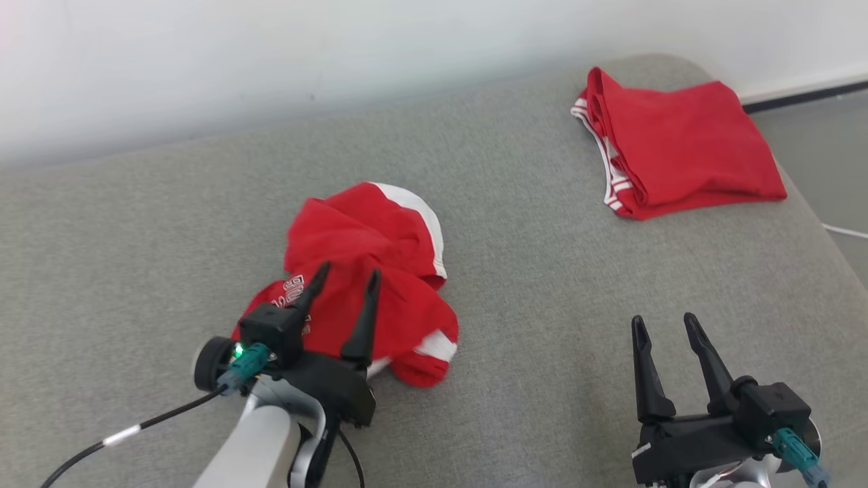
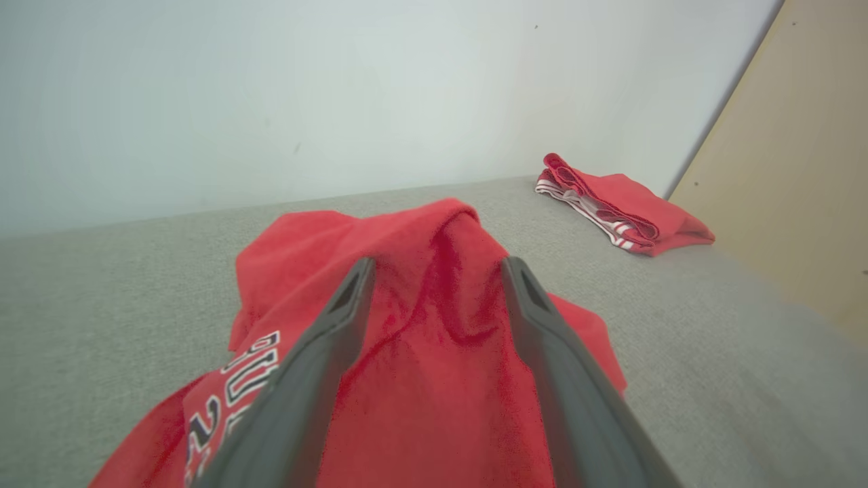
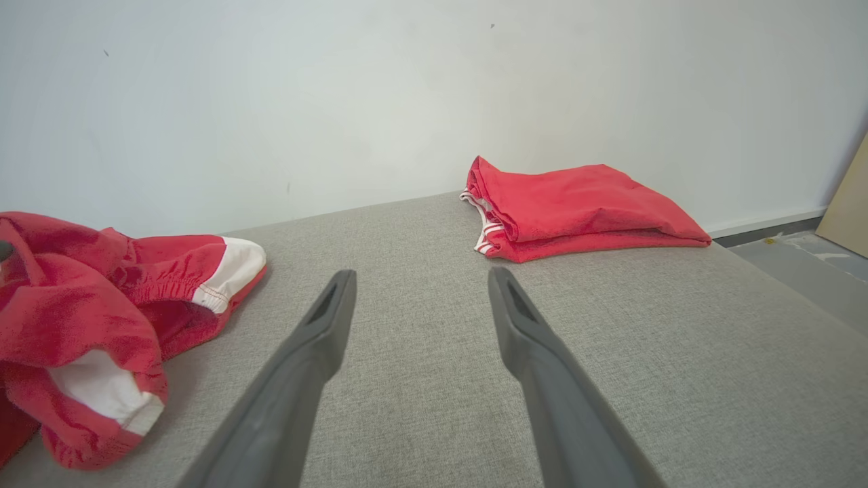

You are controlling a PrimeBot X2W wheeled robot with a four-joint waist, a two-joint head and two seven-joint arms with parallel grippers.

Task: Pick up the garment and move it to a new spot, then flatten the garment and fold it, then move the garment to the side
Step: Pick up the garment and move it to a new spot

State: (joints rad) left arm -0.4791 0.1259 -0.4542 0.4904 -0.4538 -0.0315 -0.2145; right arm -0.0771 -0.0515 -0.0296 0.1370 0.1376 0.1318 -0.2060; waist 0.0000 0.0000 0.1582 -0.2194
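My left gripper [image 1: 348, 270] hangs over the crumpled red garment [image 1: 366, 237], its two dark fingers spread apart and pinching nothing. In my left wrist view the red cloth rises in a soft ridge between the fingers and under them. Whether the fingertips touch the fabric I cannot tell.

The garment lies in a loose heap on the grey cushion [image 1: 542, 285], left of centre in my head view and near my side of it. White panels show at its far edge and at its near right corner, and white lettering with a dark outline shows on its left side, just beside my left finger [image 2: 298, 379]. In the right wrist view one white-banded hem curls up at the near end of the heap.

My right gripper [image 1: 664, 317] is wide open too and holds nothing. It hovers over bare grey fabric, well apart from the heap, fingers pointing toward the pale wall [image 1: 271, 54].

At the far right corner of the cushion sits a second red garment [image 1: 678, 142], folded flat, with red-and-white striped trim along its left edge. It lies well apart from both of my grippers.

A black cable [image 1: 102, 440] with a white band trails from my left wrist across the cushion.
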